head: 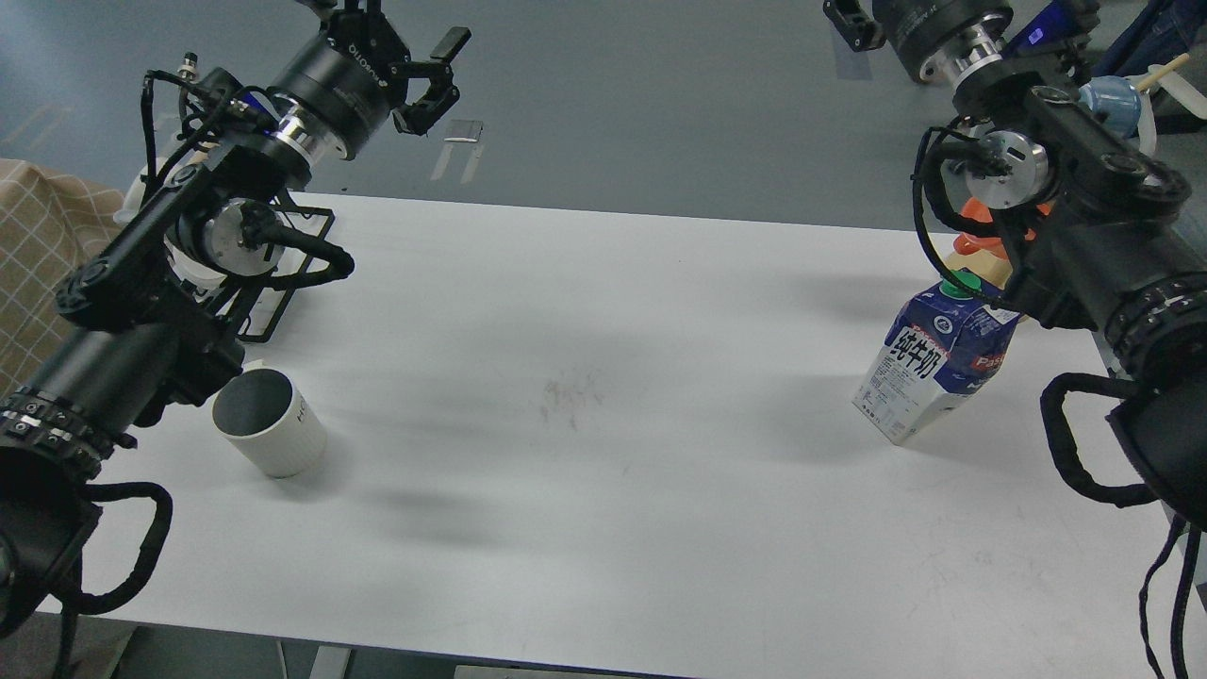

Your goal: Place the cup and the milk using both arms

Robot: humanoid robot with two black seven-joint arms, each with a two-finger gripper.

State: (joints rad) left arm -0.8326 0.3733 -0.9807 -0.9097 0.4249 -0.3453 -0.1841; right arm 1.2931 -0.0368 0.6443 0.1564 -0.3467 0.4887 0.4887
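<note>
The cup (269,422), white with a dark grey inside and small dark lettering, stands on the white table (603,377) at the near left. My left forearm passes just above and left of it. My left gripper (437,77) is raised high beyond the table's far left edge, open and empty. The milk (935,363), a blue and white gable-top carton with a green cap, stands at the right, partly behind my right arm. Of my right gripper (849,21) only one dark finger shows at the top edge, far above the carton, and its state is unclear.
A black wire rack (283,283) stands at the far left of the table under my left arm. An orange object (981,247) sits right behind the carton. A blue mug (1113,99) shows past the right arm. A chequered cloth (38,245) lies off the left edge.
</note>
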